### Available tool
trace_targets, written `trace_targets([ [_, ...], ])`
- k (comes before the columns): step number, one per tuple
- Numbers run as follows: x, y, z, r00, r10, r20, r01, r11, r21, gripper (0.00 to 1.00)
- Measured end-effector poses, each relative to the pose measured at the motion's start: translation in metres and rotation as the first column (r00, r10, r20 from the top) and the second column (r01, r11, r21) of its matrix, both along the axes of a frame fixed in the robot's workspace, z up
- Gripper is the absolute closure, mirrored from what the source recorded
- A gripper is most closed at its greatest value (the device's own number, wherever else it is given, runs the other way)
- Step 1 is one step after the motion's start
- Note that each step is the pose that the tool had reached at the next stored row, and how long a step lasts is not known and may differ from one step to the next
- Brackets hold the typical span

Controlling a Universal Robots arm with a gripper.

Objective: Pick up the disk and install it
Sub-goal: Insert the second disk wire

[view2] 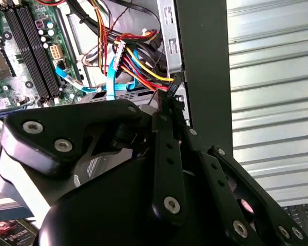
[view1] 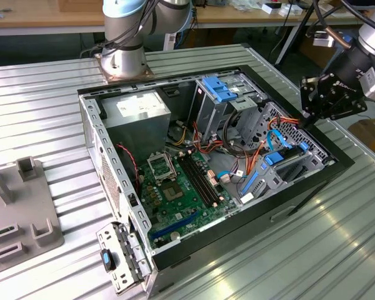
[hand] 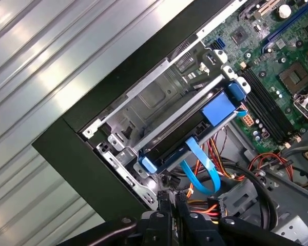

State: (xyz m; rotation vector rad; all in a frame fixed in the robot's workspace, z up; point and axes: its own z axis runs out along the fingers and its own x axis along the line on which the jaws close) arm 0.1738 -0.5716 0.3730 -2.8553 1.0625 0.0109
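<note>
One open computer case [view1: 100,134] lies on the ribbed metal counter [view1: 44,106]. One gripper [view1: 307,120] hovers at the case's corner on the exterior view's right, jaws pressed together on the end of a cable. One disk [hand: 187,136] with blue rails sits in its bay inside the case, beside one motherboard [view1: 175,187]

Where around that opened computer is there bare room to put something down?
The ribbed metal table is bare beyond the computer case on the exterior view's left, up to the grey fixture. Inside the case, cables and boards crowd everything, and the claw hangs over its right edge.
</note>
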Motion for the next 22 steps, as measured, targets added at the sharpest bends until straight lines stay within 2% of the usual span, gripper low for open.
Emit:
trace_targets([
  [4, -0.0006, 0.0000, -0.0009, 0.9980, -0.064, 0.0004, 0.064, 0.9980, -0.0059, 0.84],
  [8, -0.0006, 0.0000, -0.0011, 0.9965, -0.084, 0.0008, 0.084, 0.9965, -0.0056, 0.84],
  [12, -0.0007, 0.0000, -0.0012, 0.9898, -0.142, 0.0007, 0.142, 0.9898, -0.0056, 0.84],
  [13, -0.0006, 0.0000, -0.0013, 0.9869, -0.161, 0.0007, 0.161, 0.9869, -0.0057, 0.84],
  [15, -0.0025, -0.0001, -0.0024, 0.9838, -0.179, 0.0007, 0.179, 0.9838, -0.0056, 0.84],
  [17, -0.0040, -0.0001, -0.0032, 0.9827, -0.185, 0.0008, 0.185, 0.9826, -0.0060, 0.84],
  [18, -0.0077, -0.0001, -0.0043, 0.9817, -0.190, 0.0009, 0.190, 0.9817, -0.0061, 0.84],
  [22, -0.0145, -0.0003, -0.0052, 0.9812, -0.193, 0.0009, 0.193, 0.9812, -0.0062, 0.84],
])
